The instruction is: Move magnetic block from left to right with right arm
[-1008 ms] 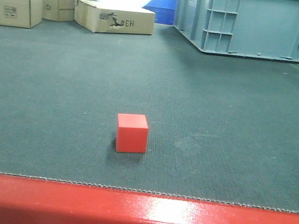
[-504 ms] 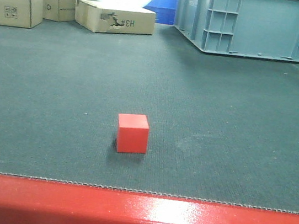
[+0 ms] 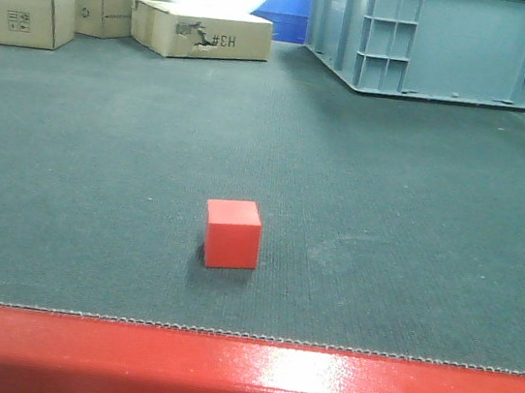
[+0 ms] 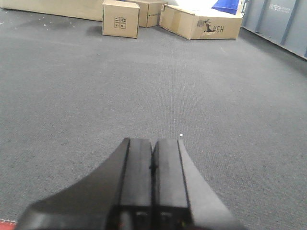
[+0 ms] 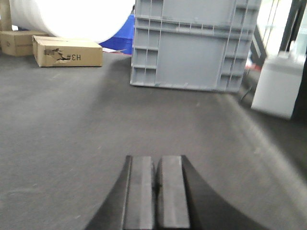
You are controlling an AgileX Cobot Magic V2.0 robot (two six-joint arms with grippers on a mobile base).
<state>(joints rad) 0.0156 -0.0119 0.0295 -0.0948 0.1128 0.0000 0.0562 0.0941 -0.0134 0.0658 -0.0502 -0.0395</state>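
Dark grey woven carpet [image 3: 393, 176] fills the frame, edged below by a glossy red rail [image 3: 237, 379]. Cardboard boxes [image 3: 201, 31] sit upper left — a grey plastic crate [image 3: 441, 41] upper right — under bright white glare.

Both the left matte black two-fingered gripper [image 4: 152, 165] and the right one [image 5: 156, 184] show flat, rectangular, seemingly rubber-faced pads.
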